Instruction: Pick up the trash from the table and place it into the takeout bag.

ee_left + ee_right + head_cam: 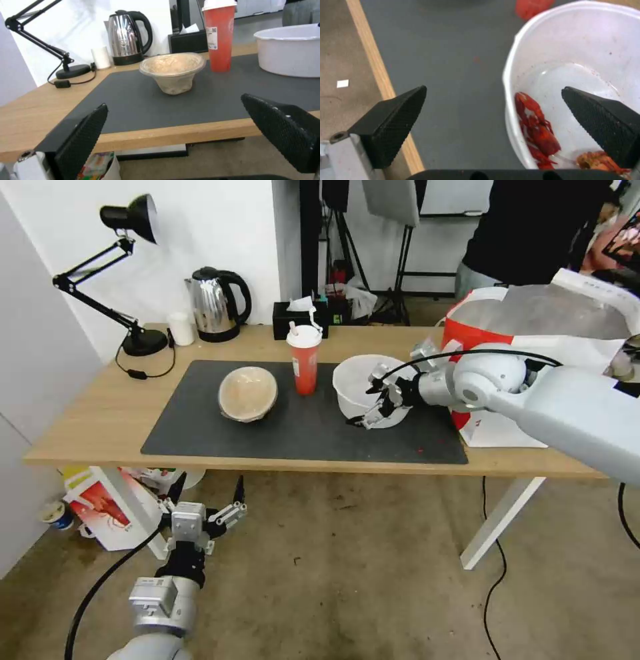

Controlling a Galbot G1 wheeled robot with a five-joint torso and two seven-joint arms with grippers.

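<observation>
Right gripper (375, 403) reaching in from the takeout-bag side, fingers spread wide and straddling the near rim of the white plastic bowl (365, 387) — one finger over the bowl's inside, the other outside above the dark grey mat (200, 433). Nothing pinched yet. Inside the bowl, red crayfish scraps (536, 130) lying against the wall, close under the inner finger. Probably light, thin-walled and a little flexible; likely greasy inside, so prone to slip or buckle under a hard squeeze. Best taken at the rim, pinching the wall between inner and outer finger, and kept level so the scraps stay in. Red cup with white lid and straw (305, 357) standing upright on the mat just beside the bowl; top-heavy by the look of it, easy to knock. Tan paper bowl (248, 393) farther along the mat, well apart from the gripper, upright and crumpled — soft, easily crushed. Takeout bag (533, 333) open at the table's right end, just beside the white bowl. Left gripper (203, 513) parked in front of the light-wood table (87, 420), a little above its top, fingers apart, holding nothing.
</observation>
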